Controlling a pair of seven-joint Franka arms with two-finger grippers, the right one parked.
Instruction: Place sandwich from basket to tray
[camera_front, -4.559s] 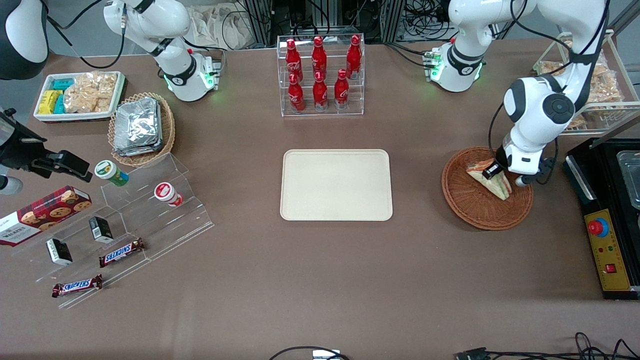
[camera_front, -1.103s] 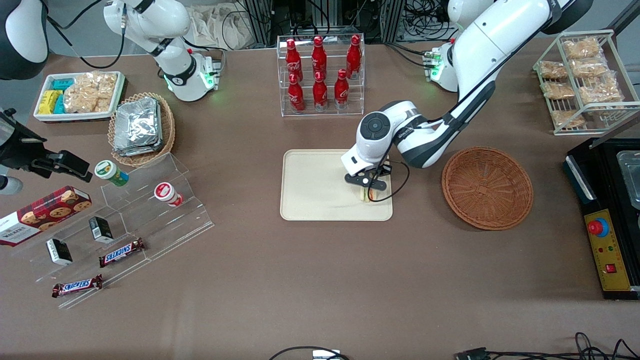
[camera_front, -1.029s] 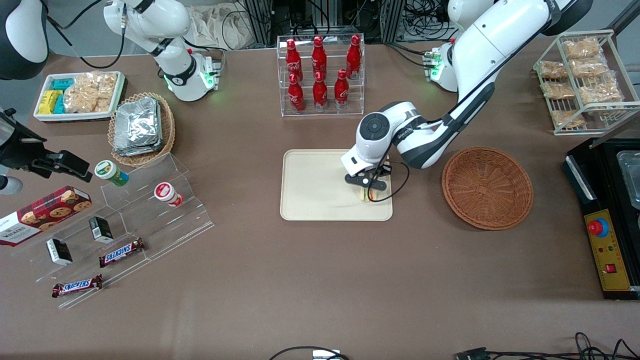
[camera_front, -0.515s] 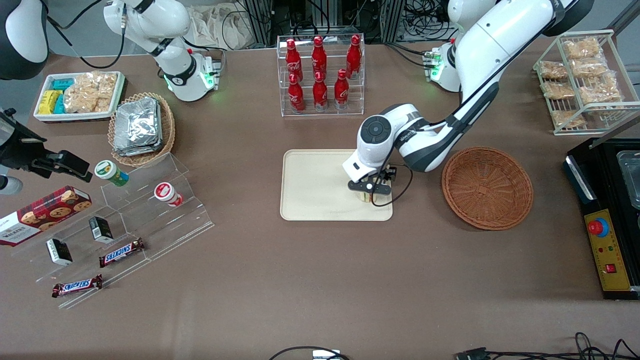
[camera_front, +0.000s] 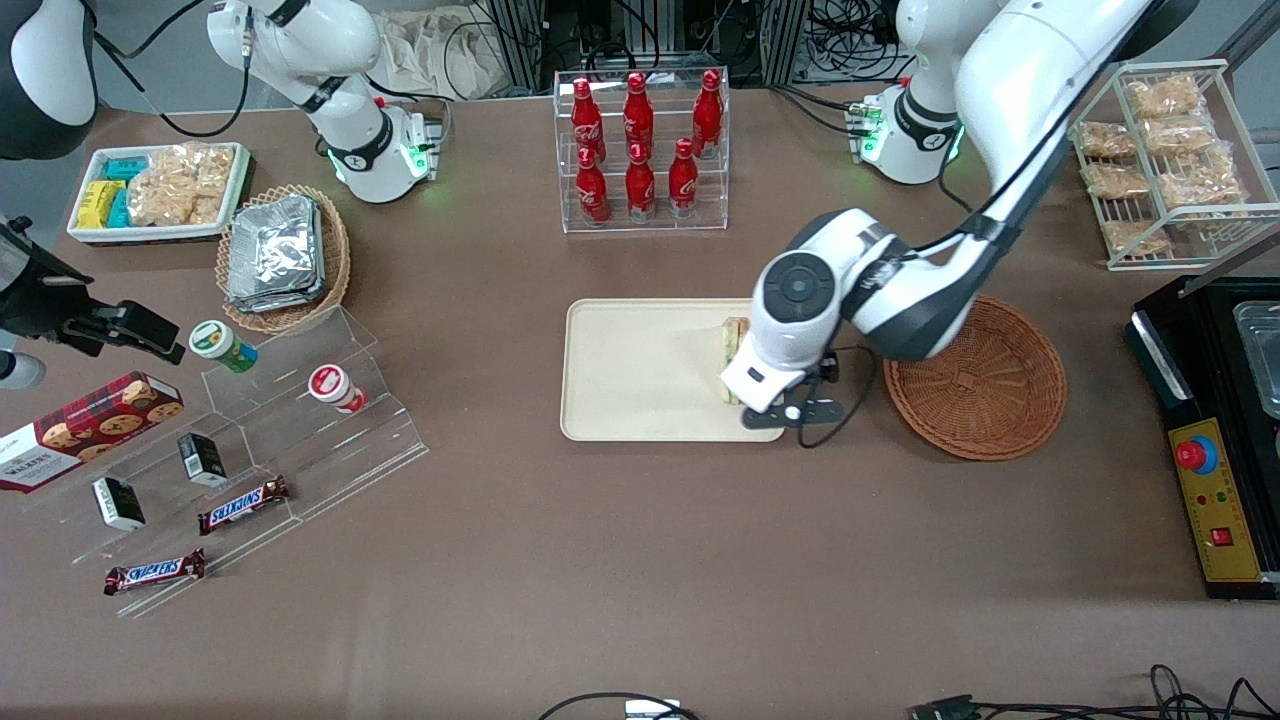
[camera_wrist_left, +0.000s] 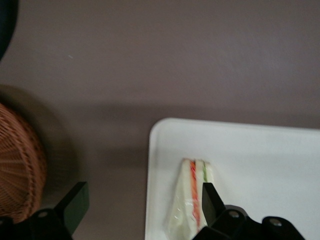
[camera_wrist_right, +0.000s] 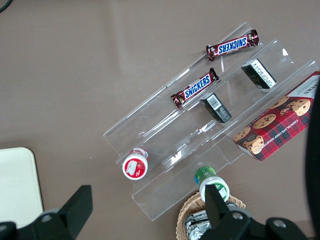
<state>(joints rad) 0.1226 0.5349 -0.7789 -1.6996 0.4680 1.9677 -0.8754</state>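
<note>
Resting on the tray (camera_front: 640, 370), near its basket-side edge, the sandwich (camera_wrist_left: 192, 197) is already delivered. The basket (camera_front: 985, 385) is emptied. The gripper (camera_wrist_left: 142, 197) is spread wide above the tray's edge, gripping nothing; only retreat is left.

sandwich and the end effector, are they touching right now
Apart. The left wrist view shows the end effector open, with the sandwich lying free on the tray between its fingers, bare tray on one side. One finger overlaps the sandwich's edge in view.
</note>
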